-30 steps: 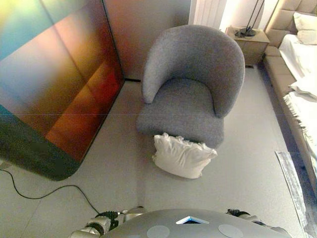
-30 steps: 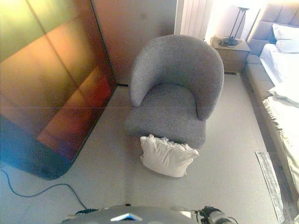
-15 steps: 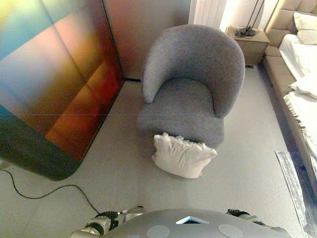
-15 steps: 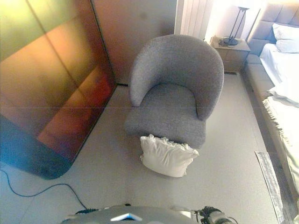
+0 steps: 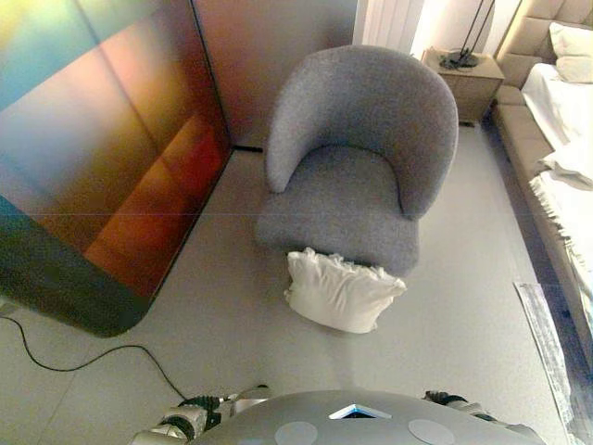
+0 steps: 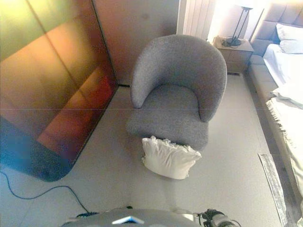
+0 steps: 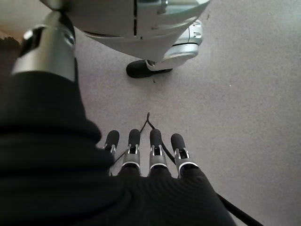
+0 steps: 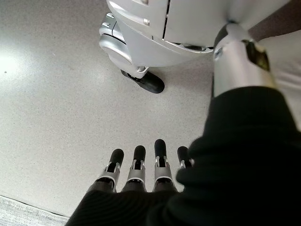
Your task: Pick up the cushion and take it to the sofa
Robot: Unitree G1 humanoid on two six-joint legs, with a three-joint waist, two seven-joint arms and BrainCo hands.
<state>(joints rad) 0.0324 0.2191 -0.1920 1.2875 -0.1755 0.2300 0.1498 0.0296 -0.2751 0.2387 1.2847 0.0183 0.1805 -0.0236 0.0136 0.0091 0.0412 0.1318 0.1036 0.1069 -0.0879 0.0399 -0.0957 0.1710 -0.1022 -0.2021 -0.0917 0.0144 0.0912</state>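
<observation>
A white cushion [image 5: 340, 292] lies on the grey floor, leaning against the front of a grey armchair [image 5: 357, 158]. Both hands hang low at my sides, far from it, and show in their wrist views and at the bottom edge of the head view. My left hand [image 7: 146, 155] points its straight fingers down at bare floor and holds nothing. Likewise, my right hand [image 8: 141, 174] has straight fingers over the floor and is empty. No sofa other than the armchair is in view.
A large glossy panel [image 5: 102, 139] leans at the left. A bed [image 5: 565, 120] with white linen runs along the right edge, with a bedside table and lamp [image 5: 468, 69] behind the chair. A pale strip [image 5: 547, 343] lies on the floor at the right.
</observation>
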